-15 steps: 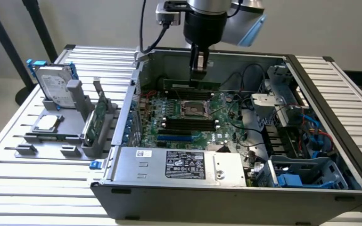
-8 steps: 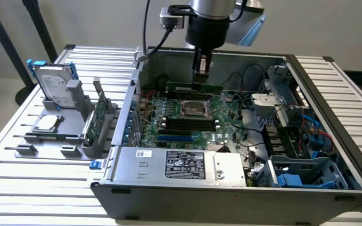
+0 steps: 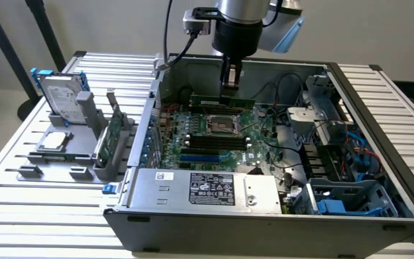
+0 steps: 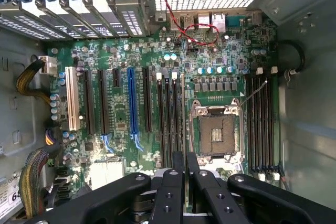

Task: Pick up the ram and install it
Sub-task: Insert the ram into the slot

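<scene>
Green ram clamped in gripper, jaws narrow on its upper edge. Stick hangs level inside open case, above motherboard (roughly over CPU socket).

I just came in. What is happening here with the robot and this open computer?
A robot arm is working inside the open computer case. Its pincer is shut on the ram, a slim green stick, and holds it level above the motherboard, close to the processor socket. The ram is not yet in a slot; the long black slots look empty.
</scene>
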`<state>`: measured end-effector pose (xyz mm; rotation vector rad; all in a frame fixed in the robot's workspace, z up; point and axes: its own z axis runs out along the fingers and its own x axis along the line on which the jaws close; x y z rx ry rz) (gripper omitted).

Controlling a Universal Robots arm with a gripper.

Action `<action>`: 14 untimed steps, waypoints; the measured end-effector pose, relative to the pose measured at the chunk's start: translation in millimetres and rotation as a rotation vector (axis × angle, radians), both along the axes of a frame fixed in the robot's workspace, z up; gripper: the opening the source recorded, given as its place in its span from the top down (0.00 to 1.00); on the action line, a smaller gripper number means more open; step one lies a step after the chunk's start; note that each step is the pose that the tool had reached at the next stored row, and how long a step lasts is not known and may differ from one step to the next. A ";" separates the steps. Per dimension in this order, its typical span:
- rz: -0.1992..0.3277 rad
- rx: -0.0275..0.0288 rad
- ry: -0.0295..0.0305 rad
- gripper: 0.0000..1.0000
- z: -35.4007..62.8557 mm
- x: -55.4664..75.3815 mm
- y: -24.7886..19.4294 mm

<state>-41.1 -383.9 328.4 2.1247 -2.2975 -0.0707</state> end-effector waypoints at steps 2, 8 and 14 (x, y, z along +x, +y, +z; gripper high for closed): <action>0.000 0.0000 0.0000 0.87 0.0 0.0 0.0; 0.000 -0.0003 0.0000 0.87 -0.4 0.0 0.0; 0.000 -0.0074 -0.0008 0.87 -8.6 -1.1 0.0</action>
